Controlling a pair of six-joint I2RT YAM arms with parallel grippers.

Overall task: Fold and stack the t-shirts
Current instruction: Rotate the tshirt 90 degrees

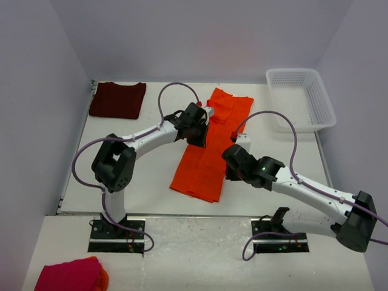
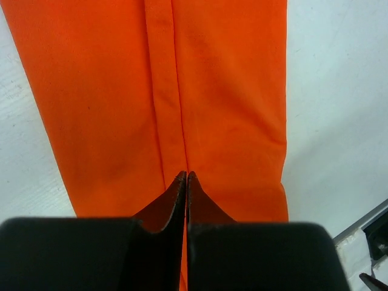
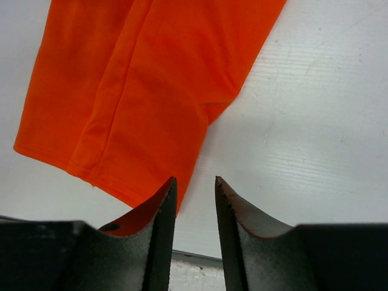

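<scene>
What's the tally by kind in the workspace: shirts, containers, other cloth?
T-shirts: 2, the orange t-shirt and the maroon t-shirt
Baskets: 1, the white basket
Cloth bundles: 1, the pink-red cloth bundle
Total: 4

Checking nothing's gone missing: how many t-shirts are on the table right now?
2: the orange t-shirt lies folded lengthwise mid-table; the maroon t-shirt sits folded at the far left corner. None looks hidden.
</scene>
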